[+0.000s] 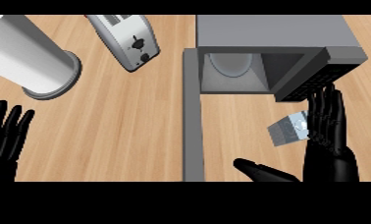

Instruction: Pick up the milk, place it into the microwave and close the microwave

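Note:
The milk carton (288, 128), small and grey-white, lies on the wooden counter in front of the microwave. My right hand (328, 125) stands beside it on its right, fingers straight and pointing up toward the microwave, thumb (262, 170) spread out below the carton. The fingers touch or nearly touch the carton's right edge; nothing is curled round it. The grey microwave (275, 31) stands at the upper right with its cavity open, a round plate (232, 65) inside. Its door (191, 115) swings out toward me at the left. My left hand (13, 132) rests open at the left edge.
A silver toaster (129, 39) lies at the upper middle. A tall white cylinder (33, 58) with a round base stands at the upper left. The microwave's dark control panel (319, 78) juts out just above my right fingertips.

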Available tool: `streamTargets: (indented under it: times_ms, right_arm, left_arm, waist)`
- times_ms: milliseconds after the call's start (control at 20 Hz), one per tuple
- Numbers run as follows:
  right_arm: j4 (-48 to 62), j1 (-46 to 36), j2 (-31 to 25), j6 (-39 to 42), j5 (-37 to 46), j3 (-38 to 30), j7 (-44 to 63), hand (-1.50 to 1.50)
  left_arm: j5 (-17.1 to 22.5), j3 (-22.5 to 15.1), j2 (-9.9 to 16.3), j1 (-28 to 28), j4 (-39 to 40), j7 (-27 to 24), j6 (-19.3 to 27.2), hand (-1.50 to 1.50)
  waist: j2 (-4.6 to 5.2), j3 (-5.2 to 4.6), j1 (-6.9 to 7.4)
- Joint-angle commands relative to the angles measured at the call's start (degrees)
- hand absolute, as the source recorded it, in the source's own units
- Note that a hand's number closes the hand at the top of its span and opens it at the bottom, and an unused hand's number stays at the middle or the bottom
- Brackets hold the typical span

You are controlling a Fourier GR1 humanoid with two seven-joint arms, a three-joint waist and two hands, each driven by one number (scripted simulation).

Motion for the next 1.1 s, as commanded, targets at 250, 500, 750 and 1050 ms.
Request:
streamTargets:
  times_ms: [250,500,750,1050]
  right_arm:
    - [9.92,-1.95,-0.63,-1.27,-2.60,-7.47,-5.93,-1.50]
    - [15.18,-1.22,-0.58,-1.12,-5.79,-10.68,-11.82,-1.50]
    - [19.18,0.45,-2.14,-0.02,-6.85,-14.12,-16.18,-1.50]
    - [25.92,1.60,-3.35,3.82,-12.65,-19.43,-23.88,-1.50]
  left_arm:
    - [5.37,4.66,0.89,3.88,-5.08,2.39,-3.47,-1.50]
    - [4.64,5.78,-0.18,5.20,-1.76,-1.49,-5.90,-1.50]
    - [-1.44,1.76,-4.11,6.79,-0.67,-5.22,-5.87,-1.50]
    - [0.02,2.68,-3.42,8.68,-2.53,-5.15,-7.79,-1.50]
  waist:
    - [0.02,0.03,0.13]
    - [0.02,0.02,0.02]
    - [0.03,0.02,-0.07]
    - [0.00,0.02,-0.08]
